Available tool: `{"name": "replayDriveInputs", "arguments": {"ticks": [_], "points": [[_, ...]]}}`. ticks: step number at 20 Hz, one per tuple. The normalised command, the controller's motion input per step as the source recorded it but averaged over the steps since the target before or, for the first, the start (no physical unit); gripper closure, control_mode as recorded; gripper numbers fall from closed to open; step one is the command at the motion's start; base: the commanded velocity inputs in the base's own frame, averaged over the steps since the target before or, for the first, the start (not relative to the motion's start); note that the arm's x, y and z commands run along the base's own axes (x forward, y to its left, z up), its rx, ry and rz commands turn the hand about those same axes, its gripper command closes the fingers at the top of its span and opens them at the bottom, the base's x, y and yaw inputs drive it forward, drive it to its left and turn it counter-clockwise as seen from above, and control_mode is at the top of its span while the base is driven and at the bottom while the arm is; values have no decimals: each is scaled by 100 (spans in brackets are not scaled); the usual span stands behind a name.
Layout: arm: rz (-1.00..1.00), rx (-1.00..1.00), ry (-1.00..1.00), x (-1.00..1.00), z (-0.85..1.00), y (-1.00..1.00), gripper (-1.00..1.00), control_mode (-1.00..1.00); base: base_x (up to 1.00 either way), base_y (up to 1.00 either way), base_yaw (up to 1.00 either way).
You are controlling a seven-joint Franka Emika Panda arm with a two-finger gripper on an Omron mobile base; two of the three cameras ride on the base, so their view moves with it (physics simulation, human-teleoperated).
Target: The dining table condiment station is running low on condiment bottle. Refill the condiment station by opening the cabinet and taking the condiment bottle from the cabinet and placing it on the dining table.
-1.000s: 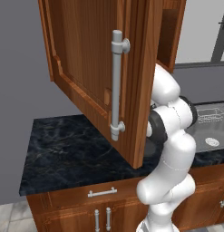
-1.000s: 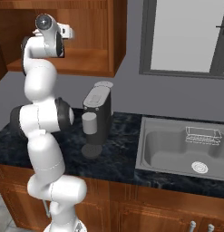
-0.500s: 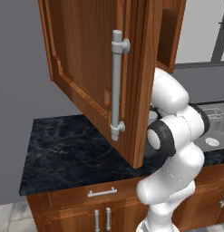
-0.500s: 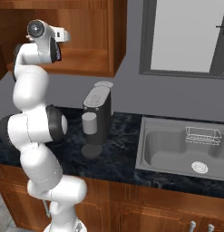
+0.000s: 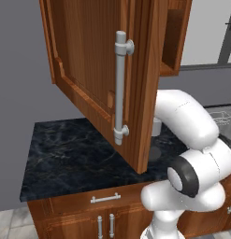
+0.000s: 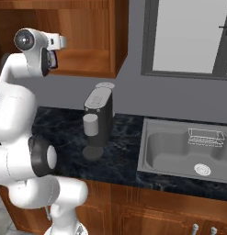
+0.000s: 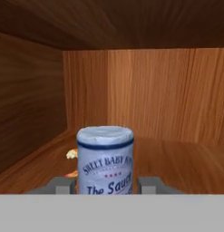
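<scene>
Blocking most of the left base view, the open cabinet door (image 5: 103, 84) with its silver bar handle (image 5: 120, 88) hides the shelf and the arm's upper reach. From the right base view the white hand (image 6: 49, 50) sits at the cabinet (image 6: 87, 41) opening, its fingers out of sight; a coffee machine (image 6: 99, 117) and sink (image 6: 188, 147) share the dark counter (image 6: 119, 156) below. Looking into the wooden interior, the hand view shows the condiment bottle (image 7: 104, 158) upright, its lower part cut off, between two grey fingertips (image 7: 63, 186) standing apart on either side; whether they touch it cannot be told. Something small and orange (image 7: 71, 156) peeks from behind, too hidden to identify.
</scene>
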Motion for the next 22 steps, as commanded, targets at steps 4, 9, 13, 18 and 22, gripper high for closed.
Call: {"name": "replayDriveInputs", "arguments": {"ticks": [4, 9, 13, 18, 22], "points": [[0, 0, 0, -100, 27, -62, 100, -100, 0, 0, 0], [0, 0, -2, -100, 6, -79, 100, -100, 0, 0, 0], [0, 0, -6, -100, 0, -86, 100, -100, 0, 0, 0], [0, 0, -3, -100, 0, -69, 100, -100, 0, 0, 0], [1, 0, 0, -100, -9, -49, 100, -100, 0, 0, 0]]}}
